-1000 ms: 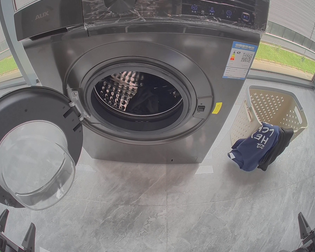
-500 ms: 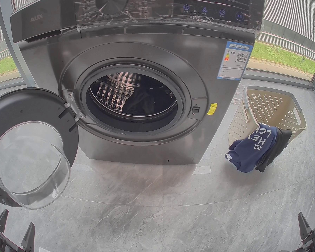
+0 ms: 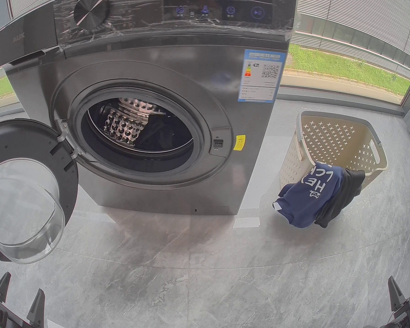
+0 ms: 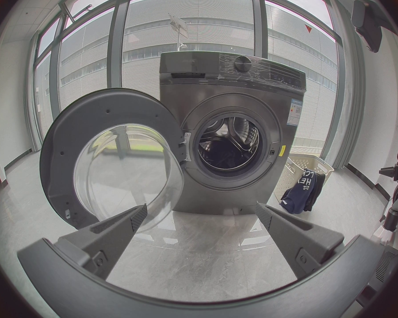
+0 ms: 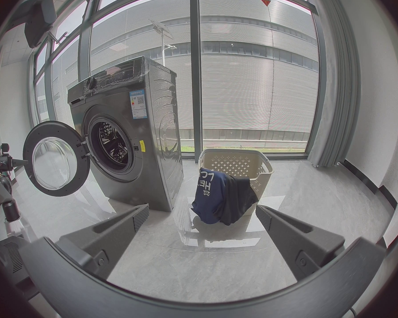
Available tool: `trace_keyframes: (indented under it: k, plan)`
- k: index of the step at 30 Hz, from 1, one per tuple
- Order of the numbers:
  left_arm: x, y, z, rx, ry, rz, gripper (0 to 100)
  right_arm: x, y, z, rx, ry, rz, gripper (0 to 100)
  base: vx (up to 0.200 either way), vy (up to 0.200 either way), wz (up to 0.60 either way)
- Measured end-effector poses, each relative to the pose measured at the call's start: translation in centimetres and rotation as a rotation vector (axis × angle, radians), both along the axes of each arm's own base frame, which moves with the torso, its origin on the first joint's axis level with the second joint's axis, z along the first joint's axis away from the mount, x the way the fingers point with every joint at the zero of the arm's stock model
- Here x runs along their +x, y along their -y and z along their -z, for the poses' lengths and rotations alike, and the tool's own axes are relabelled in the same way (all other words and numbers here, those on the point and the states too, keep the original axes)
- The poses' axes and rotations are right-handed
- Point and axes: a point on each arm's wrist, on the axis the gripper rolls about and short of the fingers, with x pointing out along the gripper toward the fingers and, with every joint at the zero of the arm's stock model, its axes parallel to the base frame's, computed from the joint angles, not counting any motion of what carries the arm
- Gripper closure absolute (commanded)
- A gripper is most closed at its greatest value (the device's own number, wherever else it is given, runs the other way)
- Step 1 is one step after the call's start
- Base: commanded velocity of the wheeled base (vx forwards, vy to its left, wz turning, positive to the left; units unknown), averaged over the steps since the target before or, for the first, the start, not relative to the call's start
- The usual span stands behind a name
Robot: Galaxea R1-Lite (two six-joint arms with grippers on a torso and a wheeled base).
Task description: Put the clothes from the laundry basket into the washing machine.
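The grey metal front-loading washing machine point(image 3: 168, 69) stands far left, with its round glass door point(image 3: 25, 137) open to the left. To its right, a navy blue shirt point(image 3: 307, 199) and a black garment point(image 3: 344, 194) hang over the near rim of the beige perforated plastic laundry basket point(image 3: 335, 115). The left gripper point(image 3: 23, 283) and the right gripper point(image 3: 404, 269) are at the near edge, both spread wide and holding nothing.

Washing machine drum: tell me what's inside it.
Inside the drum, what looks like dark clothing lies against the studded metal wall. The door opening's lower rim hides the drum's bottom, so anything lying lower cannot be seen.
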Motion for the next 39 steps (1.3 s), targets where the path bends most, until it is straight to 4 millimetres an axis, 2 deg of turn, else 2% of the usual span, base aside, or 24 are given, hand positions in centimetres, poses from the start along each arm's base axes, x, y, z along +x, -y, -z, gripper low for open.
trace_keyframes:
  k: [6, 18, 27, 39]
  plan:
    - [0.0, 0.0, 0.0, 0.001, 0.0, -0.001, 0, 0.0, 0.0, -0.01, 0.0, 0.0, 0.001, 0, 0.0, 0.0, 0.0]
    - [0.01, 0.0, 0.0, 0.001, -0.001, -0.002, 0, 0.01, 0.0, -0.01, 0.0, 0.0, 0.001, 0, 0.0, -0.2, 0.0]
    - [0.01, 0.0, -0.01, 0.0, -0.001, -0.002, 0, 0.01, 0.0, 0.0, 0.0, -0.002, 0.001, 0, 0.0, 0.0, 0.0]
    - [0.02, -0.03, -0.02, 0.01, 0.0, -0.016, 0, 0.01, 0.0, 0.01, -0.002, -0.003, 0.002, 0, 0.0, -0.2, 0.0]
